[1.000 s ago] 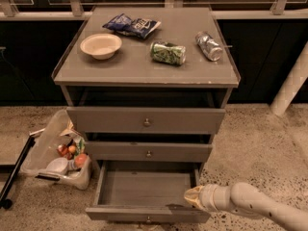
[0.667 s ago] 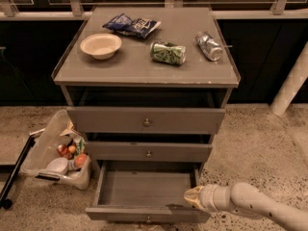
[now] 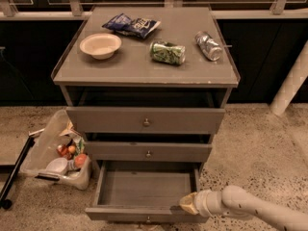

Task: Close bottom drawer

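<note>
The bottom drawer (image 3: 144, 189) is the lowest of three grey drawers and stands pulled far out, its plain grey inside empty. Its front panel (image 3: 130, 213) runs along the lower edge of the view, with a small knob (image 3: 148, 219) at the middle. My gripper (image 3: 188, 204) comes in from the lower right on a white arm and sits at the drawer's front right corner, against the top of the front panel.
The two drawers above, top (image 3: 145, 120) and middle (image 3: 148, 152), stand partly out. On the cabinet top lie a bowl (image 3: 100, 44), a blue chip bag (image 3: 132, 25), a green can (image 3: 167, 52) and a silver can (image 3: 208, 45). A clear bin of items (image 3: 57, 153) sits on the floor to the left.
</note>
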Tool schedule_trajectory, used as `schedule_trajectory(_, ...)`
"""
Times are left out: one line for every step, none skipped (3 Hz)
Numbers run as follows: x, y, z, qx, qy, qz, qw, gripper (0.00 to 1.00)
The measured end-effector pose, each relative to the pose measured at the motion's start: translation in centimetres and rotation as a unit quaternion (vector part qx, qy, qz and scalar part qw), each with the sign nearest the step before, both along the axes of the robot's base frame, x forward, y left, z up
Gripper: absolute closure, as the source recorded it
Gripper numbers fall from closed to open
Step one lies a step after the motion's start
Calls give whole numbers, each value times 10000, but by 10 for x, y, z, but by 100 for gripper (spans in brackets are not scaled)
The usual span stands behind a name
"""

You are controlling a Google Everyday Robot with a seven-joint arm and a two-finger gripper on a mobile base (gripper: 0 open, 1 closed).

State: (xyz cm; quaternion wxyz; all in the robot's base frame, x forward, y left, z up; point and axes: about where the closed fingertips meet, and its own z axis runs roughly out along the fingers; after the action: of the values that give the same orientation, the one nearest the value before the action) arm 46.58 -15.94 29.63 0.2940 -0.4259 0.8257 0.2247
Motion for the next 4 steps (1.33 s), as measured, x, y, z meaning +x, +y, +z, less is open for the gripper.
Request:
schedule_trajectory(-7, 10, -35, 138, 127, 95, 9998, 100)
schedule_trajectory(-22, 23, -56, 310, 100, 455, 9984, 100)
schedule_trajectory(-43, 37, -66, 413, 47, 895, 9951, 100)
schedule_trajectory(-57, 45, -84, 481, 46, 1119, 9925, 100)
